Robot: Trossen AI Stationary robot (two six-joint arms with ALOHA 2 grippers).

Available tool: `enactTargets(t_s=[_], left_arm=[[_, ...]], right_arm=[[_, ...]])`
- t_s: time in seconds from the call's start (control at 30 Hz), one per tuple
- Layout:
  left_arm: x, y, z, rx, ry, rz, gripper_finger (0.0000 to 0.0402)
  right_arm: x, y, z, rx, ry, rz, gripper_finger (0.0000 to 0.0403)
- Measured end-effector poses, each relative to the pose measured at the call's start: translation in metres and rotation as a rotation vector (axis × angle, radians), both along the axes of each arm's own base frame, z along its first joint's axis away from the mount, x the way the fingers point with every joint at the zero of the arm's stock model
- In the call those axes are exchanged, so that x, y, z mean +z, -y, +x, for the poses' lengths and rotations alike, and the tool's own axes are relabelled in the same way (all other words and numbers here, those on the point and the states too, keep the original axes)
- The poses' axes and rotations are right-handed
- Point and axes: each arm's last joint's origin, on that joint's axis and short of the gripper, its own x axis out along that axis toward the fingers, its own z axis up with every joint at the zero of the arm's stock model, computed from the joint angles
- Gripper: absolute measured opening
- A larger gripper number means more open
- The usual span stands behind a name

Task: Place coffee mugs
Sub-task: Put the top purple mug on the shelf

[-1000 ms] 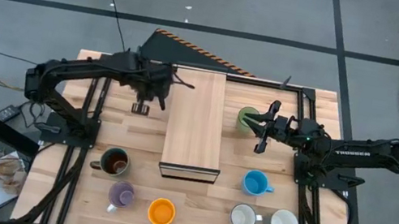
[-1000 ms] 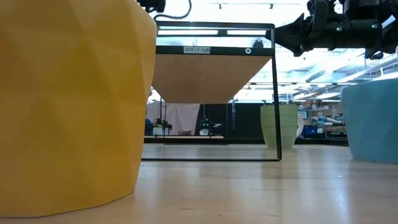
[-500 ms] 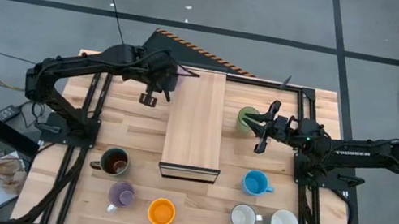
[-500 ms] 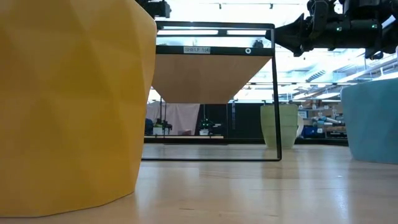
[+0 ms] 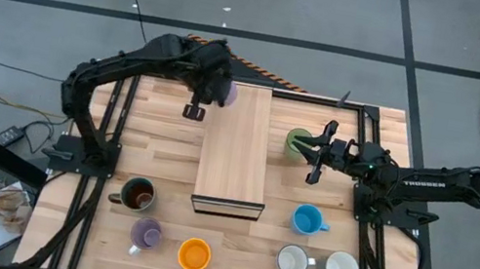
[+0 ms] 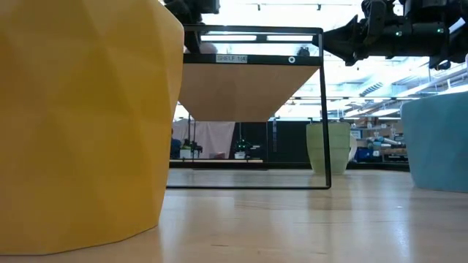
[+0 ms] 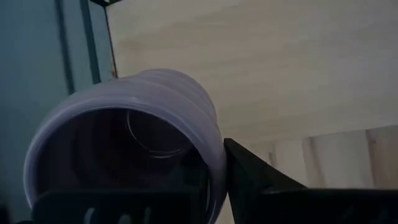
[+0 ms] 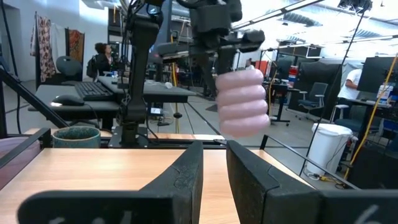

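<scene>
A lilac mug (image 5: pixel 225 91) is gripped by the left hand (image 5: pixel 211 89) and held in the air at the far left edge of the wooden shelf top (image 5: pixel 235 149); it is not yet set down. The step in hand is judged to be the carrying of this mug onto the shelf. The next move calls for the mug to be brought further over the board, lowered until its base meets the wood, and only then released.

The right hand (image 5: pixel 319 154) is seen waiting beside the shelf, just next to the green mug (image 5: pixel 297 143), with its fingers held slightly apart and nothing between them.

On the counter (image 5: pixel 231 244) near the front stand the brown mug (image 5: pixel 137 195), a second lilac mug (image 5: pixel 145 233), the orange mug (image 5: pixel 193 255), the blue mug (image 5: pixel 307 220) and two white mugs (image 5: pixel 317 264).

The mug's ribbed wall and its clearance above the board are shown only by the right wrist view (image 8: pixel 243 102); its empty inside is shown only by the left wrist view (image 7: pixel 134 146).
</scene>
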Motion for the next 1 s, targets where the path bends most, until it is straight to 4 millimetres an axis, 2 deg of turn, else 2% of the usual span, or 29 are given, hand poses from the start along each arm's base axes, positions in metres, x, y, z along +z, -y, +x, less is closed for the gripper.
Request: enactTargets(t_s=[0.33, 0.77, 1.0], left_arm=[[-0.022, -0.018, 0.017, -0.014, -0.115, -0.098, 0.0044], [-0.023, -0.024, 0.018, -0.060, -0.100, -0.078, 0.0052], [-0.031, -0.033, 0.020, -0.049, -0.124, -0.097, 0.0051]], right_arm=[[0.000, 0.001, 0.000, -0.017, -0.001, -0.003, 0.0077], [0.000, 0.001, 0.000, -0.015, -0.001, -0.002, 0.0077], [0.000, 0.001, 0.000, -0.015, -0.001, -0.003, 0.0077]])
